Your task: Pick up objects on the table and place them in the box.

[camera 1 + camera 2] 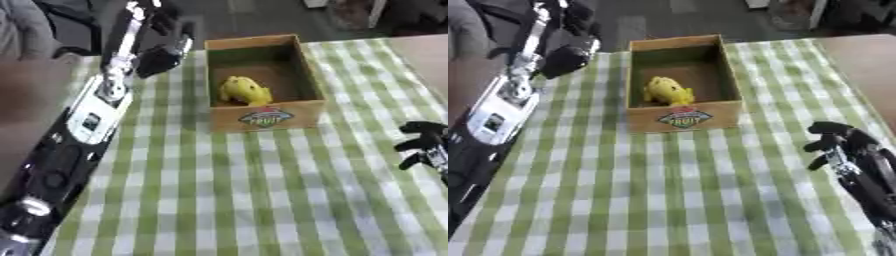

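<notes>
1. Green-and-white checked cloth covers the worktop point(227, 200) in the left eye view. One wooden box point(262, 117) stands on it — inside lies one yellow object point(243, 90). The left hand point(162, 55) hangs beside the box, fingers open, holding nothing.
2. Right eye view — the right hand point(833, 142) shows more fully, fingers open and empty, near the worktop's right edge. The box label reads "FRUIT".

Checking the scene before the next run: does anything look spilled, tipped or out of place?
Nothing stands out. The yellow object lies inside the upright wooden box, and the green checked tablecloth lies flat, with no spill showing.
</notes>
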